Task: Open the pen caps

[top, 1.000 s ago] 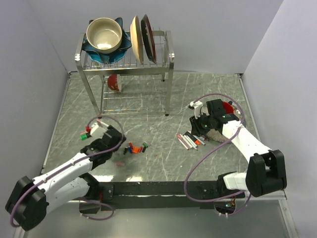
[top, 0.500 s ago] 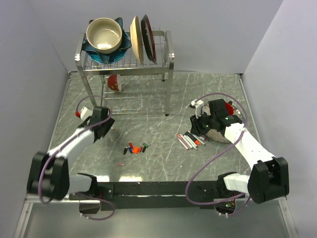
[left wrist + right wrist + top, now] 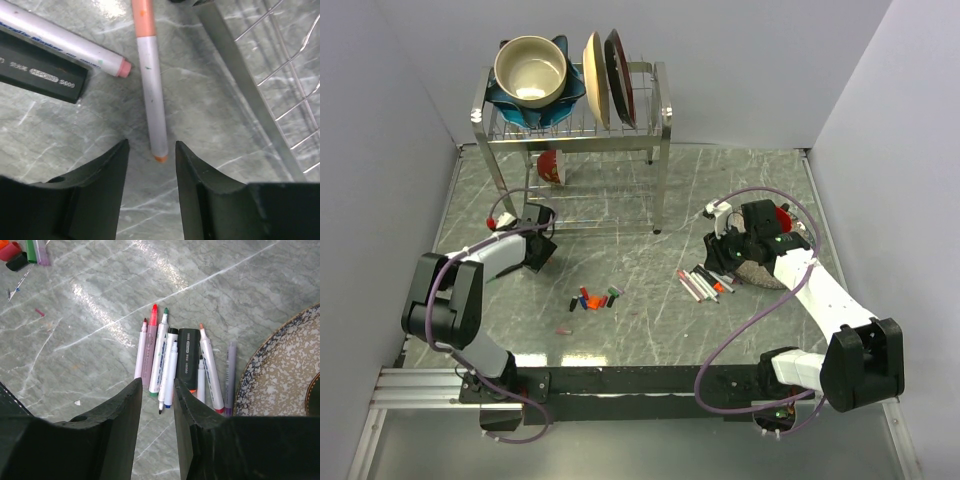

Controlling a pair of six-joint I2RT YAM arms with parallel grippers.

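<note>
The left arm [image 3: 480,255] has swung away from the scatter of pen caps [image 3: 595,299], beside which its gripper [image 3: 151,146] hung a second ago. It has gone back and leftward to the foot of the dish rack [image 3: 508,190]. Its elbow, then low in the near left corner, has folded up over the tabletop [image 3: 650,330], baring the metal rail [image 3: 415,385] there. The gripper now hangs over the end of an orange-tipped pen [image 3: 152,85]. The right arm [image 3: 820,290] has let its elbow sink slightly toward the near edge.
</note>
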